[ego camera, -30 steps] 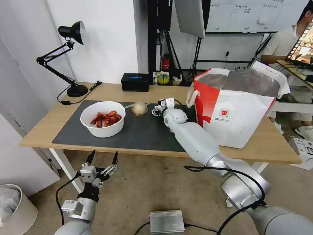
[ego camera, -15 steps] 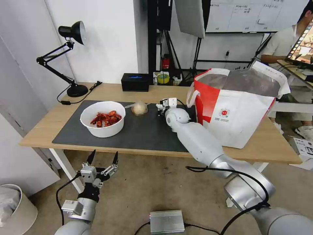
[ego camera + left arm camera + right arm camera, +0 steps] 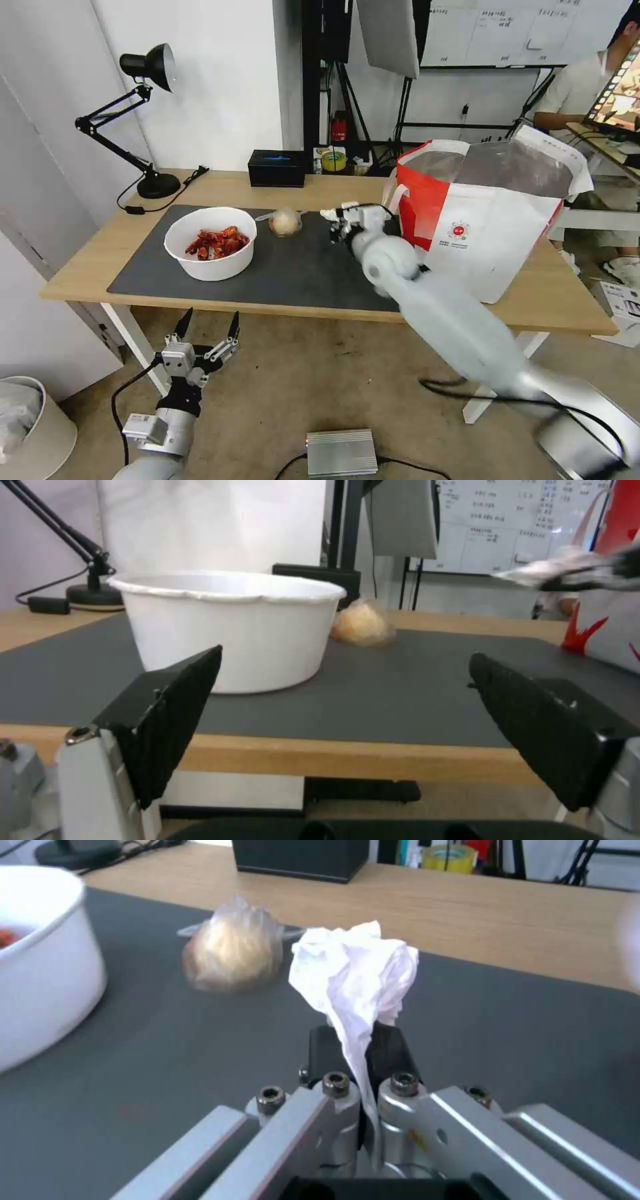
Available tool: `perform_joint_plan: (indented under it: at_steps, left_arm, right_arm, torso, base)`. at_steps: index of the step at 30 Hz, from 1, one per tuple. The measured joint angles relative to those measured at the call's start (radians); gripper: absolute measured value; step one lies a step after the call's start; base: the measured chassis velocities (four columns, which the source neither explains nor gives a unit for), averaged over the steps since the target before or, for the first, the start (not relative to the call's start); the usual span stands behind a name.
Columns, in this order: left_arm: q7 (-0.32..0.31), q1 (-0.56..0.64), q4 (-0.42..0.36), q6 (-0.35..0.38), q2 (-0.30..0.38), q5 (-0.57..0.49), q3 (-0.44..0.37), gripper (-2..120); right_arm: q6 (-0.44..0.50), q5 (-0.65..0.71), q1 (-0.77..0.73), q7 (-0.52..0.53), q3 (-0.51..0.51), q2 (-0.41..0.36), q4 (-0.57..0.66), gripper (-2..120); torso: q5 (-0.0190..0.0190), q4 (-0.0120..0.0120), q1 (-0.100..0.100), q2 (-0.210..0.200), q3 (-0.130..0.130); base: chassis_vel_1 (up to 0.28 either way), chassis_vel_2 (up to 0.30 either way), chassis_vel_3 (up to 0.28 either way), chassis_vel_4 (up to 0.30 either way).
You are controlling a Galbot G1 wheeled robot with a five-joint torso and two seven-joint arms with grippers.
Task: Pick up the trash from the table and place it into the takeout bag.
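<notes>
The crumpled white tissue [image 3: 357,970] is off the dark grey mat [image 3: 280,267], pinched at its lower tail between the closed fingers of the right claw [image 3: 360,1050] — most of the wad stands free above the pads. In the head view that claw [image 3: 341,220] hangs over the mat just beside the red side panel of the takeout bag [image 3: 487,220], whose foil-lined mouth gapes upward, higher than the claw.

The step in hand looks like the carry to the bag. Done well, it wants height first: the tissue should clear the bag's rim and the white handle [image 3: 390,193] near the claw before it travels sideways, or the loose wad may snag and pull out of so thin a pinch. Release belongs well inside the mouth — not at the rim.

On the worktop [image 3: 573,307] the beige plastic-wrapped lump [image 3: 285,221] and the white round bowl of red crayfish shells [image 3: 210,241] wait on the mat. The left claw [image 3: 207,330] is parked below the worktop's front edge, its fingers [image 3: 170,715] spread wide and empty, facing the bowl [image 3: 233,625].
</notes>
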Motion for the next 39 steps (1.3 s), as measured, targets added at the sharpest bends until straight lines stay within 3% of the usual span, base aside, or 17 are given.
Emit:
perform_joint_plan:
  at_steps: [2,3,6,7,10,17,23,29,39]
  left_arm:
    - [-0.001,0.0,-0.008,0.002,0.0,0.0,0.004,100]
    - [-0.001,0.0,-0.008,0.002,0.0,0.0,0.004,100]
    - [-0.002,0.0,-0.009,0.006,0.001,0.0,0.011,100]
    - [-0.002,0.0,-0.009,0.006,0.001,0.0,0.011,100]
    - [-0.002,-0.004,-0.008,0.007,-0.001,0.002,0.021,100]
    - [-0.003,-0.003,-0.018,0.008,-0.006,0.012,0.035,100]
    - [-0.003,0.003,-0.035,0.009,-0.009,0.021,0.041,100]
    - [-0.001,0.013,-0.058,0.017,-0.012,0.028,0.043,100]
    - [-0.001,0.009,-0.052,0.017,-0.011,0.026,0.046,100]
  right_arm:
    - [-0.002,-0.001,-0.104,-0.002,0.065,-0.088,0.129,0]
    - [-0.002,-0.001,-0.104,-0.002,0.065,-0.088,0.129,0]
    - [-0.003,-0.002,-0.24,-0.018,0.177,-0.182,0.272,0]
    - [-0.003,-0.002,-0.24,-0.018,0.177,-0.182,0.272,0]
    - [0.006,-0.004,-0.361,-0.035,0.314,-0.255,0.415,0]
    - [0.049,-0.013,-0.427,-0.027,0.435,-0.325,0.531,0]
    - [0.095,-0.03,-0.358,-0.018,0.472,-0.349,0.513,0]
    - [0.119,0.013,-0.199,-0.003,0.478,-0.383,0.401,0]
    - [0.055,0.143,0.016,0.042,0.43,-0.402,0.202,0]
  torso:
    - [0.0002,-0.0002,0.0,0.0,0.0]
    - [0.0002,-0.0002,0.0,0.0,0.0]
    - [0.0001,-0.0004,0.0,0.0,0.0]
    - [0.0001,-0.0004,0.0,0.0,0.0]
    - [-0.0001,-0.0002,0.0,0.0,0.0]
    - [-0.0002,-0.0002,0.0,0.0,0.0]
    - [-0.0003,0.0,0.0,0.0,0.0]
    - [-0.0003,0.0,0.0,0.0,0.0]
    - [-0.0003,0.0001,0.0,0.0,0.0]
  base:
    - [0.0,0.0,0.0,0.0]
    - [0.0,0.0,0.0,0.0]
    - [0.0,0.0,0.0,0.0]
    - [0.0,0.0,0.0,0.0]
    - [0.0,0.0,0.0,0.0]
    - [0.0,0.0,0.0,0.0]
    - [0.0,0.0,0.0,0.0]
    - [0.0,0.0,0.0,0.0]
    - [0.0,0.0,0.0,0.0]
